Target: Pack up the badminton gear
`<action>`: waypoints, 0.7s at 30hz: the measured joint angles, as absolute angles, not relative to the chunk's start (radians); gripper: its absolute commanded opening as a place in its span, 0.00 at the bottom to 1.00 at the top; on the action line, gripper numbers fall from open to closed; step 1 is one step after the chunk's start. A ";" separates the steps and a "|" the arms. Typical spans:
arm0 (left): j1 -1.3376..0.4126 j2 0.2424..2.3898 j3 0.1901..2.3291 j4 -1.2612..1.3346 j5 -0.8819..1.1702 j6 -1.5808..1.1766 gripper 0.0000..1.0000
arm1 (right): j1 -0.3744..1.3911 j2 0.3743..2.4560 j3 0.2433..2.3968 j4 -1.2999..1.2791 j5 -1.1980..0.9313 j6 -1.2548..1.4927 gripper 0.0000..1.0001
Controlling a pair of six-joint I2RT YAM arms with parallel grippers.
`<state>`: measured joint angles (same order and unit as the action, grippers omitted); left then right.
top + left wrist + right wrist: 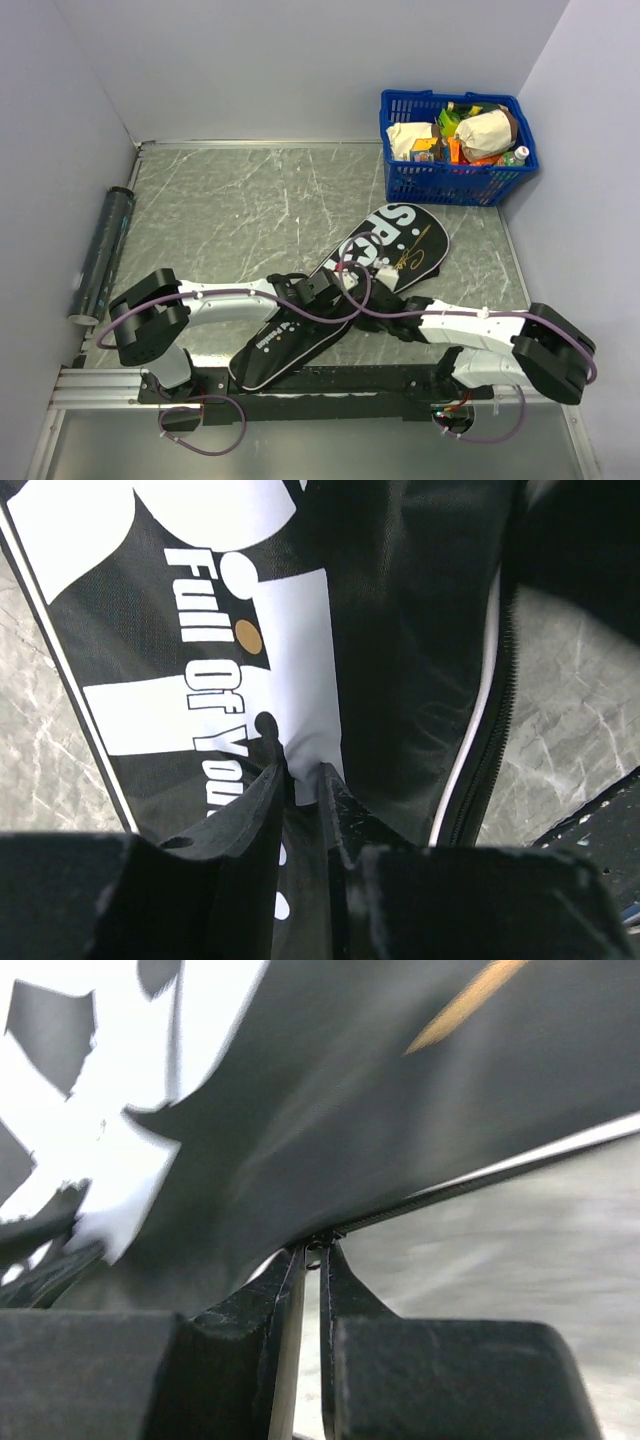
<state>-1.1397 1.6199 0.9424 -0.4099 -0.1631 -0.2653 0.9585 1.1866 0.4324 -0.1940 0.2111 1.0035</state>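
Pinching a fold of the black racket bag point(405, 250), the left gripper point(300, 785) has narrow jaws with puckered fabric caught between the tips. This is at the lower centre of the left wrist view, beside white "Full Of You" print. The right gripper point(313, 1258) has its jaws almost together, tips clamped on the bag's edge at the zipper line, mid-frame in the right wrist view; that picture is blurry.

In the top view the bag lies diagonally mid-frame on the grey marbled table point(220, 210). Its wide "SPORT" end points to the upper right and its narrow end is at lower centre by the arm bases. Both arms reach to its middle. The dark tube point(103, 255) lies along the table's left edge, well apart from the bag. The blue basket point(455, 185) of groceries sits in the upper right corner, near the bag's wide end but apart.
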 measured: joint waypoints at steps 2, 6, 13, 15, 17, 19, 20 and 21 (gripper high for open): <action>-1.134 1.616 0.937 -0.402 -0.154 -0.266 0.22 | 1.001 1.216 0.449 -0.159 0.202 1.022 0.00; -1.124 1.603 0.921 -0.386 -0.144 -0.266 0.22 | 1.091 1.287 0.469 -0.087 0.181 1.052 0.00; -1.107 1.562 0.877 -0.371 -0.134 -0.267 0.21 | 1.161 1.382 0.471 0.089 0.171 1.151 0.00; -1.099 1.545 0.861 -0.393 -0.143 -0.259 0.21 | 1.179 1.426 0.470 0.172 0.159 1.192 0.00; -1.091 1.531 0.850 -0.403 -0.147 -0.257 0.21 | 1.195 1.465 0.469 0.246 0.152 1.230 0.00; -1.087 1.531 0.848 -0.402 -0.147 -0.257 0.21 | 1.200 1.480 0.466 0.278 0.156 1.247 0.00; -1.087 1.529 0.849 -0.401 -0.147 -0.260 0.22 | 1.205 1.485 0.466 0.290 0.154 1.250 0.00; -1.087 1.526 0.847 -0.400 -0.147 -0.260 0.22 | 1.211 1.489 0.466 0.299 0.154 1.252 0.00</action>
<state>-1.0866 1.5257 0.8474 -0.4004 -0.1471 -0.2604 1.2114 1.4891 0.4656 0.2993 0.1539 1.2518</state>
